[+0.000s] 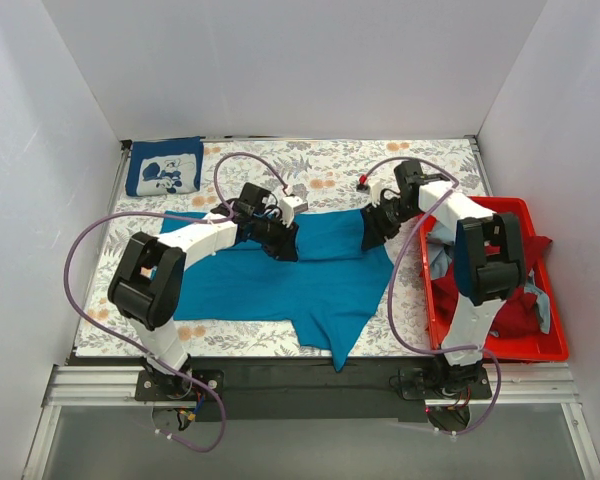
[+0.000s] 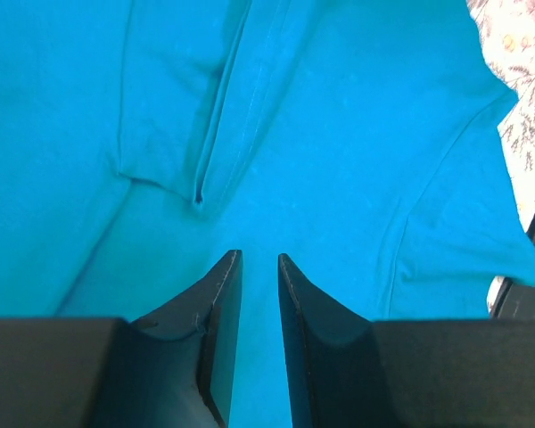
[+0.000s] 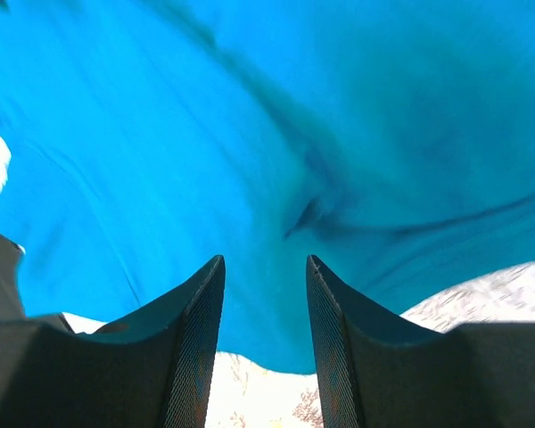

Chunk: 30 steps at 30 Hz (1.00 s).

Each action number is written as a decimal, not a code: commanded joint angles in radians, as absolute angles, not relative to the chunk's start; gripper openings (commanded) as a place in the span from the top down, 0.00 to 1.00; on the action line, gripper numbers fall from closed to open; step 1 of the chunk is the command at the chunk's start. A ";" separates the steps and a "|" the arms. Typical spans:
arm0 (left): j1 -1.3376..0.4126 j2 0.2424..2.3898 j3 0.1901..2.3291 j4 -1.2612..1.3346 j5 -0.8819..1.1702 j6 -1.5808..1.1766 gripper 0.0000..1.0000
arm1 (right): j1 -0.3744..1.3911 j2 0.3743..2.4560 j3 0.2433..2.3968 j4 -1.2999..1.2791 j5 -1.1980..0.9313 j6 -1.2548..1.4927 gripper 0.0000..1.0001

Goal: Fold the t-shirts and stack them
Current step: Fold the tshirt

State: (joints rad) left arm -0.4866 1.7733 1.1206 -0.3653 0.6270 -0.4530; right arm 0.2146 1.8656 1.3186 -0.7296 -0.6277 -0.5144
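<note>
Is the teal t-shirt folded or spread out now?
Spread out. The teal t-shirt lies wide across the table, one corner hanging over its near edge; the wrist views show only creases, no neat fold.

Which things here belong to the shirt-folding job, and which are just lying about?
Job: teal t-shirt; folded navy t-shirt; dark red shirt; pale blue-grey shirt.
Lying about: red bin holding the last two; small red object.

Soft, matt teal-blue cloth t-shirt (image 1: 280,285), lightly creased. Glossy red plastic bin (image 1: 500,352). Matt floral-print desk (image 1: 380,165) cover. Matt black right claw (image 3: 265,267) fingers (image 3: 201,339), finely cross-hatched; left claw (image 2: 259,260) smooth.
</note>
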 commanded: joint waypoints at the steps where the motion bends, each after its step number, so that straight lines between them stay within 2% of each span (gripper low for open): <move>1: -0.485 1.729 1.130 -0.330 0.641 -0.460 0.78 | 0.218 1.925 1.449 -0.732 -0.704 -0.416 0.52; 5: -0.486 1.805 1.213 -0.295 0.630 -0.538 0.71 | 0.222 1.996 1.531 -0.723 -0.716 -0.339 0.45; 10: -0.485 1.914 1.331 -0.295 0.637 -0.597 0.67 | 0.229 2.057 1.572 -0.727 -0.704 -0.311 0.44; 21: -0.488 1.948 1.289 -0.296 0.690 -0.612 0.66 | 0.241 2.013 1.453 -0.732 -0.762 -0.373 0.57; 25: -0.491 1.918 1.256 -0.296 0.725 -0.607 0.70 | 0.245 1.980 1.398 -0.741 -0.781 -0.397 0.64; 30: -0.500 1.865 1.194 -0.295 0.770 -0.581 0.72 | 0.249 1.919 1.336 -0.762 -0.761 -0.477 0.62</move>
State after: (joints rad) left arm -0.4892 1.9614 1.2201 -0.3016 0.7086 -0.6060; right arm 0.2428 2.0056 1.3579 -0.7330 -0.7364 -0.4049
